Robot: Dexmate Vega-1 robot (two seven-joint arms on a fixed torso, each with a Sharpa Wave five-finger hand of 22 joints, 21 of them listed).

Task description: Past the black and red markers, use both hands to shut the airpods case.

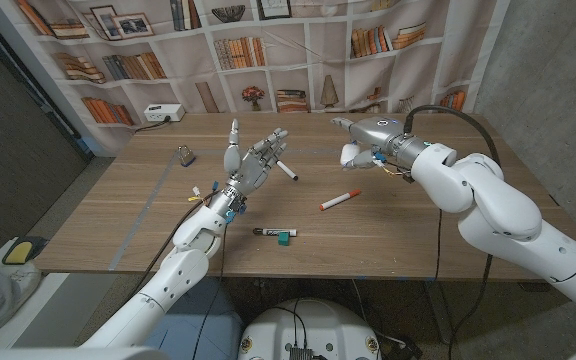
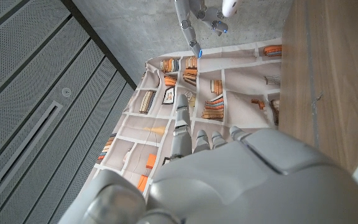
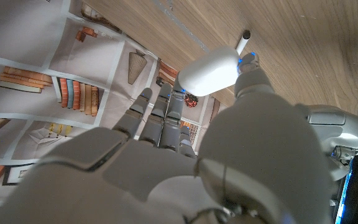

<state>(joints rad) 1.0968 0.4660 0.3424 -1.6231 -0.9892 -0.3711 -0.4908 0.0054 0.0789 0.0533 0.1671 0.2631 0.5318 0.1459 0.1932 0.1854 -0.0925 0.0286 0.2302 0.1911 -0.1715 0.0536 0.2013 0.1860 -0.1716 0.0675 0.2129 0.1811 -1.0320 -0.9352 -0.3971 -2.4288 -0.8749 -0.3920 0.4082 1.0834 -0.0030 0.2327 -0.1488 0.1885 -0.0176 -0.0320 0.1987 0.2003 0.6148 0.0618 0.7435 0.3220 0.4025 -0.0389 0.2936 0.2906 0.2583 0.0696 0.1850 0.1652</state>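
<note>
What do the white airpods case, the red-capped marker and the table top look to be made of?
The small white rounded airpods case, at the right robot hand, looks like glossy hard plastic: smooth, with a soft sheen. The white-barrelled red-capped marker also appears plastic, its finish too small to judge. The brown table top shows wood grain in planks, matte; whether solid wood or laminate is unclear.

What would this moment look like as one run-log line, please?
left hand: raised, holding nothing | right hand: thumb on airpods case | markers: on table
</note>
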